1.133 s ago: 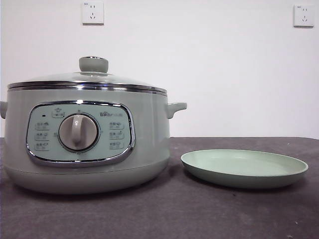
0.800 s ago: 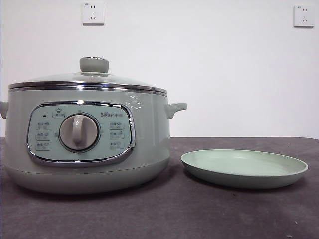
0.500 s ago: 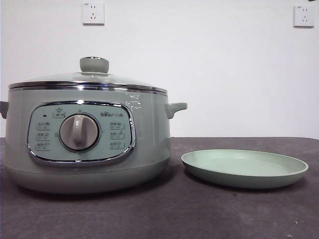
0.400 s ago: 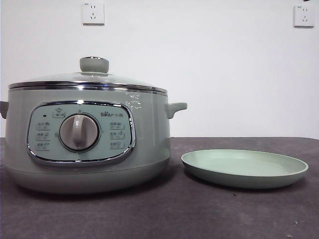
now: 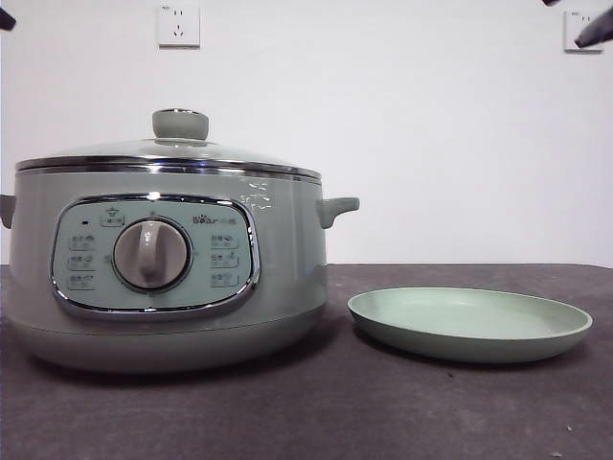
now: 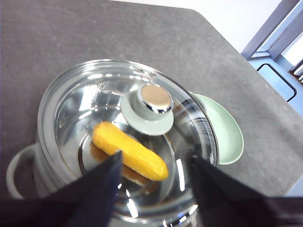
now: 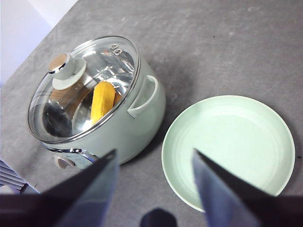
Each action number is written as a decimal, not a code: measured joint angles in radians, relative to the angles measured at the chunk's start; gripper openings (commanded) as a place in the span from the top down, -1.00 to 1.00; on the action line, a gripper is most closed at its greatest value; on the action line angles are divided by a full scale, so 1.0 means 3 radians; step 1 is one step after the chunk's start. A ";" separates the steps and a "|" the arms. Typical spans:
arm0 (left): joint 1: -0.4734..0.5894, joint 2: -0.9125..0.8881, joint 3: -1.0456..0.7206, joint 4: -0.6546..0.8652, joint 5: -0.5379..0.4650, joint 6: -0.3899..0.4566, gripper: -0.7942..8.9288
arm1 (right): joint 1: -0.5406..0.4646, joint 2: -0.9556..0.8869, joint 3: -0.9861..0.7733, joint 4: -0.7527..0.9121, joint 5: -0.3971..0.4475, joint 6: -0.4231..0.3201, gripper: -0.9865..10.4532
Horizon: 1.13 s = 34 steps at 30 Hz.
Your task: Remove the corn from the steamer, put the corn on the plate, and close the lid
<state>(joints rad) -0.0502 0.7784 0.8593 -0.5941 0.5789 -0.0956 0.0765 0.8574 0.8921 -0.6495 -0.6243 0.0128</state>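
The sage-green steamer (image 5: 172,278) stands on the left of the table with its glass lid (image 5: 172,151) shut and the green knob (image 5: 180,124) on top. Through the glass the yellow corn (image 6: 129,150) lies inside the pot; it also shows in the right wrist view (image 7: 103,100). The empty pale green plate (image 5: 469,324) lies to the steamer's right. My left gripper (image 6: 154,161) is open, high above the lid (image 6: 128,137). My right gripper (image 7: 154,163) is open, high up at the right, on the plate's side. Both show only as black tips at the front view's top corners.
The table is dark grey (image 5: 383,412). A white wall with two sockets (image 5: 178,24) stands behind. The table's edge and a blue-grey frame (image 6: 270,33) show in the left wrist view beyond the plate (image 6: 222,132).
Black arm tips have come into the front view's top corners, which were empty before. Steamer, lid and plate have not moved.
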 measured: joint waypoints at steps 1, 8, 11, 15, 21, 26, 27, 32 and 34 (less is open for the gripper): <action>-0.0022 0.0038 0.0000 0.0072 -0.0001 0.0001 -0.07 | 0.0000 0.0005 0.0000 0.0000 0.0000 -0.0001 0.11; -0.0373 0.0434 0.0079 0.0510 -0.0235 -0.0006 -0.07 | 0.0018 0.0018 0.0000 0.0000 0.0001 0.0031 0.11; -0.0600 0.0684 0.0252 0.0530 -0.0526 -0.0008 -0.07 | 0.0028 0.0018 0.0000 0.0000 0.0008 0.0051 0.11; -0.0858 0.1005 0.0478 0.0540 -0.0847 0.0013 -0.07 | 0.0028 0.0018 0.0000 0.0000 0.0009 0.0057 0.11; -0.1142 0.1423 0.0679 0.0562 -0.1205 0.0085 -0.07 | 0.0028 0.0019 0.0000 -0.0001 0.0010 0.0057 0.11; -0.1233 0.1652 0.0692 0.0568 -0.1328 0.0109 -0.07 | 0.0028 0.0019 0.0000 -0.0001 0.0013 0.0057 0.11; -0.1241 0.1686 0.0692 0.0570 -0.1356 0.0112 -0.06 | 0.0028 0.0019 0.0000 -0.0001 0.0013 0.0057 0.11; -0.1244 0.1801 0.0692 0.0604 -0.1400 0.0120 -0.05 | 0.0028 0.0019 0.0000 0.0000 0.0175 0.0058 0.12; -0.1244 0.1806 0.0692 0.0604 -0.1400 0.0121 0.26 | 0.0028 0.0018 0.0000 0.0000 0.0177 0.0058 0.12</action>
<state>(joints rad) -0.4232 1.3201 1.0668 -0.4129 0.1589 -0.0593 0.0849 0.8627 0.8921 -0.6495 -0.5713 0.0303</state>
